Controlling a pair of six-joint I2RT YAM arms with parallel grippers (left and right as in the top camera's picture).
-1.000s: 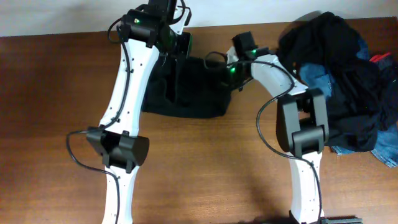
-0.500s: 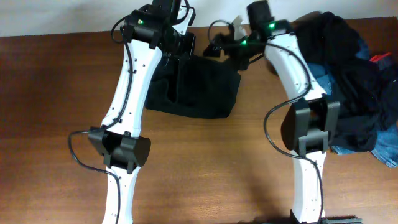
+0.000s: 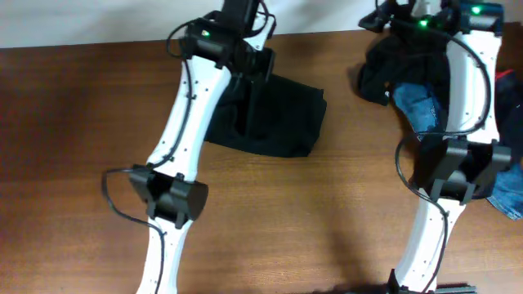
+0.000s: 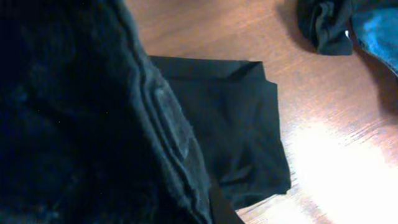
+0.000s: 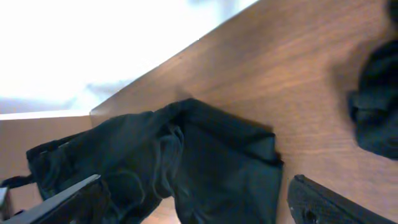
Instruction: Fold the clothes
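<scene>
From overhead, a black garment [image 3: 282, 122] lies partly folded on the table [image 3: 82, 163] beneath the left gripper [image 3: 252, 69]. It is well apart from the pile of clothes [image 3: 384, 69] at the right, where blue denim [image 3: 421, 110] shows, and the right gripper [image 3: 386, 16] hangs near the pile's far edge. At the left wrist, dark cloth bunches against the lens and hides the fingers, which seem clenched on the garment's upper layer. At the right wrist, the fingers [image 5: 68, 199] are spread wide and hold nothing. The fabric looks soft, light and limp, so it will likely slump and drag. It is best pinched at a hem or corner.
</scene>
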